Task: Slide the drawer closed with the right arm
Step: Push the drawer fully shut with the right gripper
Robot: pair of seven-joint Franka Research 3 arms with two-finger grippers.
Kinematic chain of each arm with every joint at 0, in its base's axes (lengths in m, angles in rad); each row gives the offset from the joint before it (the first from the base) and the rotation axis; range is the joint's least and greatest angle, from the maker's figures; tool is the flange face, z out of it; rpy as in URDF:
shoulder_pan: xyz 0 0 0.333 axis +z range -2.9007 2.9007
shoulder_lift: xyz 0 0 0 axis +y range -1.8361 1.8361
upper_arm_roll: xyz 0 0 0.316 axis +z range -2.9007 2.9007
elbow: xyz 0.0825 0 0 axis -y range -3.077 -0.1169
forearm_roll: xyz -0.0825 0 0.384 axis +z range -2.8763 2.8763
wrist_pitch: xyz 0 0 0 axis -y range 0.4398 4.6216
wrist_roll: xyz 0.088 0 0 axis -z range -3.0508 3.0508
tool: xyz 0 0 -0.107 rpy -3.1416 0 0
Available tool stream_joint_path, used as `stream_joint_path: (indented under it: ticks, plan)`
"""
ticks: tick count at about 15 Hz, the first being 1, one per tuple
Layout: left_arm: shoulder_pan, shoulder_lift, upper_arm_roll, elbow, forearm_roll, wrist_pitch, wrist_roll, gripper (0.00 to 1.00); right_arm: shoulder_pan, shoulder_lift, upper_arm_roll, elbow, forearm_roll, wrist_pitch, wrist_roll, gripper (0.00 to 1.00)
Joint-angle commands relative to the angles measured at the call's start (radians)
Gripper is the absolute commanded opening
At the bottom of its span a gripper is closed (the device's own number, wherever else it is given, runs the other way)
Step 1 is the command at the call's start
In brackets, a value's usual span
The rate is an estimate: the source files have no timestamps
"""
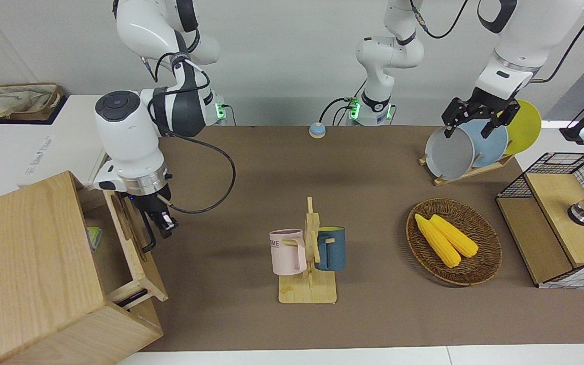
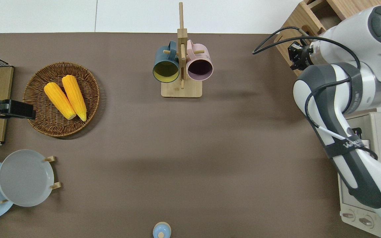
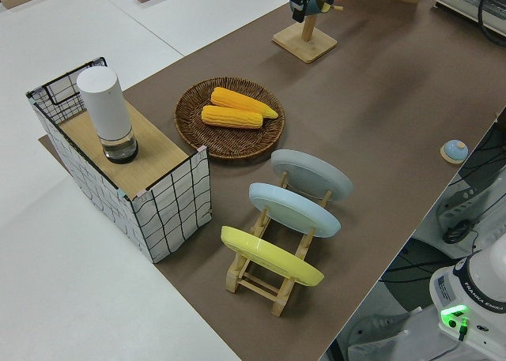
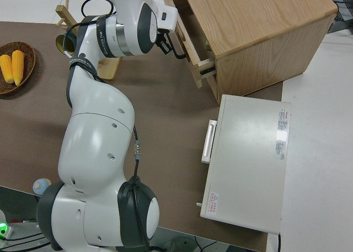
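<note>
Brown mat (image 1: 271, 177) across the table. Front view: drawer (image 1: 130, 243) stands pulled out of the cabinet (image 1: 33, 274) at the right arm's end; right gripper (image 1: 162, 223) just beside its black bar handle (image 1: 147, 230) — finger gap cannot be told, nothing visibly held. Pink mug (image 1: 288, 251) reads "ME". Left arm parked.

Overhead: drawer front's (image 2: 291, 39) long axis runs away from the robots; push goes cabinetward.

Right side view: gripper (image 4: 165, 39) close against the drawer front (image 4: 190, 51) — contact unclear.

Wood, wire and wicker around my glossy white shells

My right arm (image 1: 129, 134) is glossy white plastic with a bright metal wrist ring; the drawer (image 1: 129, 238) and its cabinet (image 1: 33, 274) are pale matt wood with visible grain, the handle (image 1: 148, 234) black metal; the table (image 1: 271, 192) wears a matt brown mat; the basket (image 1: 479, 268) is rough woven wicker; the mugs (image 1: 288, 251) look smooth.
</note>
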Motion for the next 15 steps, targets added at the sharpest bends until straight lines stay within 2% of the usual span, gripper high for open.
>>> stream_joint_path:
  ticks: [1, 3, 6, 9, 15]
  plan:
    - [-0.017, 0.013, 0.017, 0.02, 0.012, 0.0, 0.007, 1.0, -0.064, 0.015, 0.016, 0.02, -0.012, 0.022, -0.057, 0.0]
    - [-0.017, 0.013, 0.017, 0.02, 0.012, 0.0, 0.007, 1.0, -0.081, 0.017, 0.018, 0.022, -0.009, 0.022, -0.067, 0.0]
    - [-0.017, 0.013, 0.017, 0.02, 0.012, 0.0, 0.007, 1.0, -0.114, 0.017, 0.026, 0.022, -0.007, 0.023, -0.151, 0.0]
    - [-0.017, 0.013, 0.017, 0.02, 0.012, 0.0, 0.007, 1.0, -0.136, 0.017, 0.026, 0.02, -0.007, 0.057, -0.214, 0.0]
    - [-0.017, 0.013, 0.017, 0.02, 0.012, 0.0, 0.007, 1.0, -0.156, 0.024, 0.026, 0.02, -0.007, 0.075, -0.256, 0.0]
